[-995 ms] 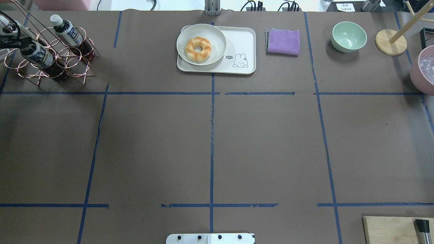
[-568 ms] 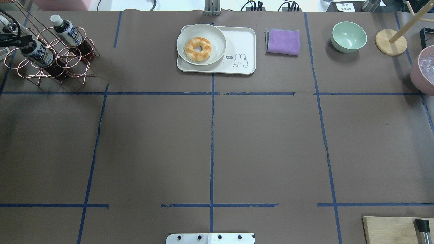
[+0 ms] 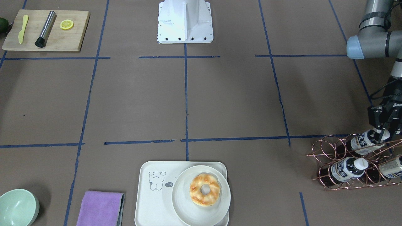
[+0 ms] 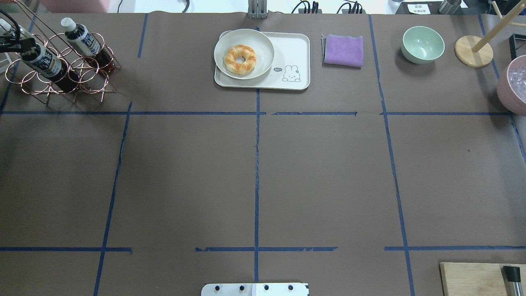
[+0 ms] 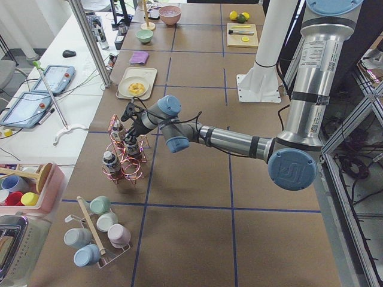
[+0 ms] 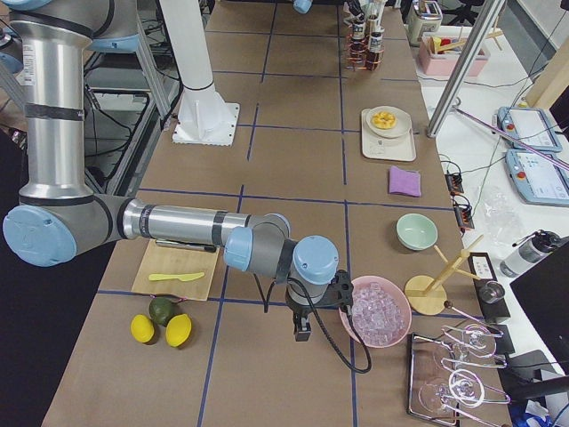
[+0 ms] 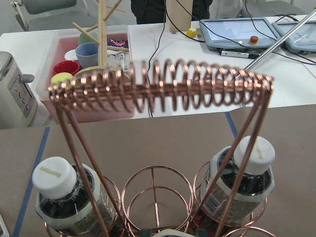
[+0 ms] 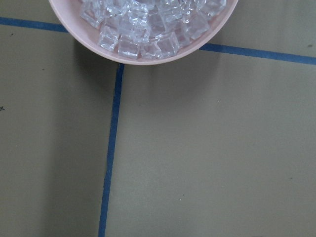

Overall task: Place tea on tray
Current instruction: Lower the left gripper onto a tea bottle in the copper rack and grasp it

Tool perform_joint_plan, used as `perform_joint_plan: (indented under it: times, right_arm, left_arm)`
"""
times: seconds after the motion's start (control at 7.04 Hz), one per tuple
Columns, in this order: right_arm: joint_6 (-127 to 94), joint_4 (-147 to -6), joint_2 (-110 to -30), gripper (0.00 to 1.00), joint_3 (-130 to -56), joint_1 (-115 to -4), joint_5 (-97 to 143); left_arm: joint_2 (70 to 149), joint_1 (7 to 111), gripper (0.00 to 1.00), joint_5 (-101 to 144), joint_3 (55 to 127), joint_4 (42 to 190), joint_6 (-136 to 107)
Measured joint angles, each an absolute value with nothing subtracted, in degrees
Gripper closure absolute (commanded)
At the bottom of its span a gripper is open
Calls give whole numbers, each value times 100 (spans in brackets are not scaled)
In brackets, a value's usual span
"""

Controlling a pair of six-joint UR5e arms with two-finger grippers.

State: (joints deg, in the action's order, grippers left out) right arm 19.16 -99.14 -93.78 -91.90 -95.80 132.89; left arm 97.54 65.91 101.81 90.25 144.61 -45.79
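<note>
Your left tool (image 3: 383, 134) is at the left end of the counter (image 4: 185, 172), well away from the middle. Its two fingers are closed on the white cap of the tea (image 4: 43, 61). The tea leans in the copper wire rack (image 7: 163, 91), with its dark lower end down among the rings. Two more bottles (image 3: 345, 168) of the same kind lie in the rack next to it.

The tray (image 4: 294, 45) sits at the counter's far edge near the middle, well apart from the rack. A round plate (image 4: 263, 43) with a doughnut (image 4: 239, 59) on it covers the tray's left half in the overhead view.

Your right tool (image 6: 302, 331) hangs just beside the pink bowl (image 8: 148, 59) of ice. It is wide open.
</note>
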Motion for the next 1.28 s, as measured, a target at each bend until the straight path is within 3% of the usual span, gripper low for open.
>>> perform_joint_plan:
  times: [1.28]
  right_arm:
    - [1916, -9914, -9383, 0, -9185, -9580, 13289]
  left_arm:
    - [9755, 7057, 93, 10666, 9235, 14348, -4579]
